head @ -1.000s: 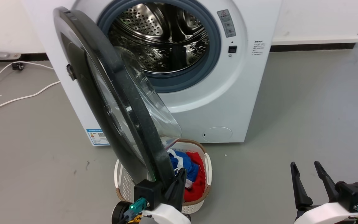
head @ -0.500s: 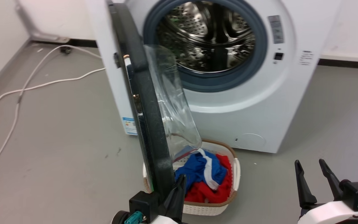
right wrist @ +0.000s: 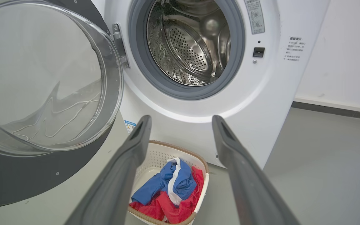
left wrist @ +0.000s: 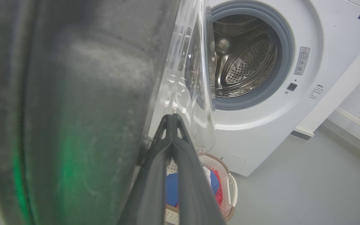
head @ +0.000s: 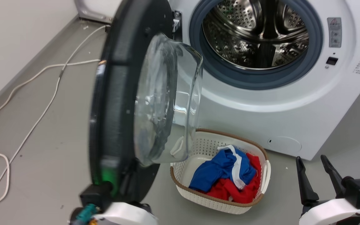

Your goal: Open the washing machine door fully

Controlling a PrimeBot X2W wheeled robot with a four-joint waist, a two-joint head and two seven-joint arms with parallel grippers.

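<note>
The door (head: 114,93) stands swung well clear of the machine (head: 261,103), the drum (head: 255,34) wholly uncovered — most of the opening looks done. The left gripper (left wrist: 171,117), fingers pressed together, has its tips at the door's inner face beside the glass (head: 164,103); the right gripper (head: 310,157) hangs apart, fingers spread and empty. Likely left: the last swing back on the hinge (head: 177,23).

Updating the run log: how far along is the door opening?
Done: the round glossy black washing machine door is unlatched, standing clear of the perforated steel drum. In hand: the left gripper, fingers shut, sits beside its inner face. Left: likely some swing toward full; the right gripper is open.
</note>
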